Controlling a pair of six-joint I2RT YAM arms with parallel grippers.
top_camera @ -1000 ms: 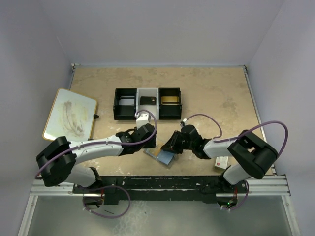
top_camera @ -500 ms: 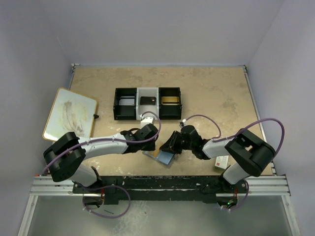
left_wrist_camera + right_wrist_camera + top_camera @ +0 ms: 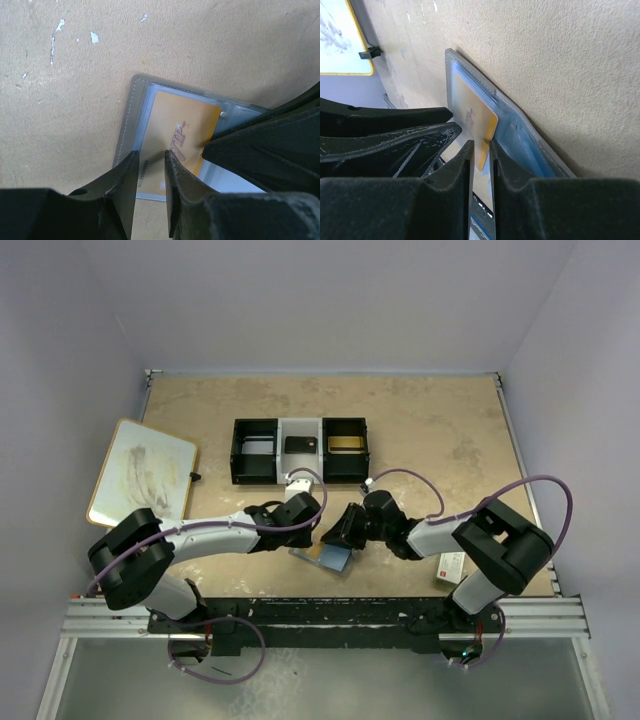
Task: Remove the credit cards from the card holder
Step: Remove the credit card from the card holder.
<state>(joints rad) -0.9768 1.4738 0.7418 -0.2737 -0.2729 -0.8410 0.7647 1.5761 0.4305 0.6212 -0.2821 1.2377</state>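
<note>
The grey card holder (image 3: 336, 561) lies open near the table's front middle. Its stitched rim (image 3: 131, 112) and blue-grey inner face (image 3: 520, 132) show in the wrist views. A yellow credit card (image 3: 180, 125) rests on its clear pocket. My left gripper (image 3: 151, 154) hovers over the card's near edge, open by a narrow gap with the flat card visible through it. My right gripper (image 3: 480, 145) comes in from the opposite side, open by a slit. The card's raised corner (image 3: 487, 137) sits between its fingers, touching one finger. The two grippers almost meet over the holder.
A black-and-white three-compartment tray (image 3: 236, 452) stands behind the grippers, with a dark item (image 3: 300, 444) and a gold item (image 3: 346, 444) inside. A yellow-framed white board (image 3: 142, 473) lies at the left. A small white-and-red box (image 3: 451, 566) sits by the right arm.
My left gripper moved down over the holder and its jaws narrowed. The right gripper edged left and closed slightly around the card's corner.
</note>
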